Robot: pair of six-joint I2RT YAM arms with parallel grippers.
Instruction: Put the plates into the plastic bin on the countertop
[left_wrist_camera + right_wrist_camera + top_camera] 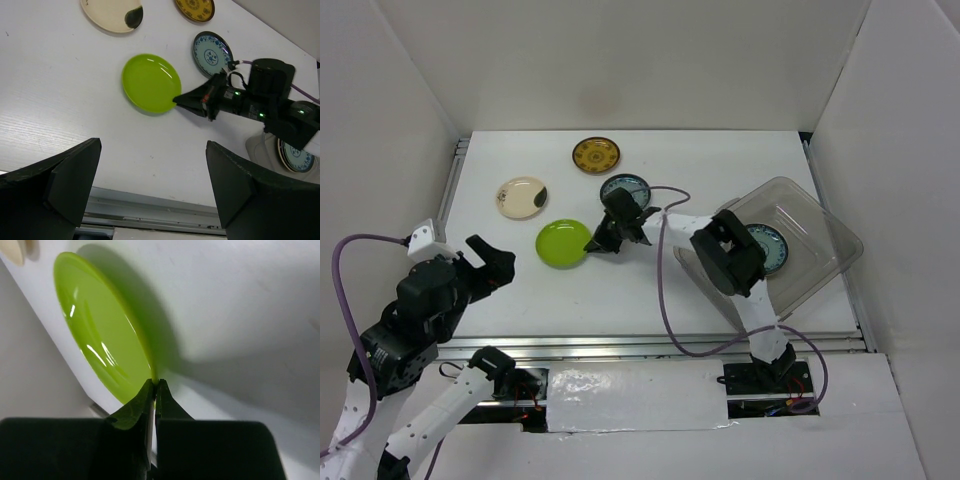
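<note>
The lime green plate (561,243) (150,82) (100,345) lies on the white countertop (620,290). My right gripper (590,245) (176,100) (154,384) is shut on its right rim, the edge pinched between the fingertips. Behind it sit a blue-grey patterned plate (625,189) (212,52), a mustard-yellow plate (595,155) (195,8) and a cream plate (521,197) (111,12). At the right, the clear plastic bin (825,225) holds another blue-grey plate (767,248) (295,155). My left gripper (490,262) (154,170) hangs open over the near left, holding nothing.
A metal rail (650,345) (150,210) runs along the countertop's near edge. White walls close in the left, back and right sides. The right arm (730,260) stretches across in front of the bin, its purple cable (665,290) looping over the table.
</note>
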